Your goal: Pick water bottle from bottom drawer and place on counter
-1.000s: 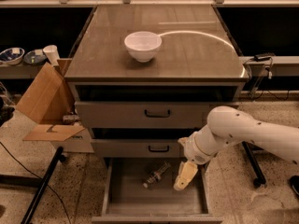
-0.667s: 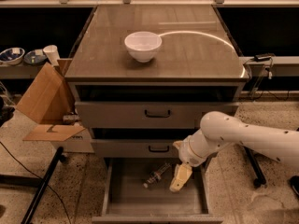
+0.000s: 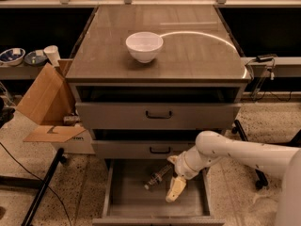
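Note:
The bottom drawer [image 3: 127,201] is pulled open, grey inside. The water bottle [image 3: 156,176] lies on its side in it, tilted diagonally, toward the back middle. My gripper [image 3: 175,189] reaches down into the drawer from the right on a white arm. Its tan fingers [image 3: 176,188] hang just right of and slightly in front of the bottle, close to it. The counter [image 3: 197,51] is the glossy grey-brown top of the cabinet above.
A white bowl [image 3: 144,46] stands on the counter, left of middle. The two upper drawers with black handles [image 3: 158,115] are shut or nearly so. An open cardboard box [image 3: 49,107] stands left of the cabinet. A black stand leg [image 3: 42,192] crosses the floor at left.
My gripper has moved left and a little deeper into the drawer, closer to the bottle. The bottle has not moved.

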Controlling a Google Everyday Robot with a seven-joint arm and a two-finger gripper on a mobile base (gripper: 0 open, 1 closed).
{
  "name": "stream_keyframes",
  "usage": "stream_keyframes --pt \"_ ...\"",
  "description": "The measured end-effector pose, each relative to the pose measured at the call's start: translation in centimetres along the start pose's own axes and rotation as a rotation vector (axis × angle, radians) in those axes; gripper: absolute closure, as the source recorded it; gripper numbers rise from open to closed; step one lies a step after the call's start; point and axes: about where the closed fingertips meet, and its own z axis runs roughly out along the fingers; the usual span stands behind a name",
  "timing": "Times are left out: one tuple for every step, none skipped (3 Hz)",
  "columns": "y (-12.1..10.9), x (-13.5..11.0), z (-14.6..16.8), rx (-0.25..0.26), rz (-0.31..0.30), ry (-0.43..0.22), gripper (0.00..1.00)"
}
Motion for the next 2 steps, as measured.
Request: stream_keyframes --pt "-0.1 2.1 3.2 -0.025 0.020 -0.034 0.00" --pt "-1.0 3.6 7.0 -0.046 0.037 -0.078 0.00"
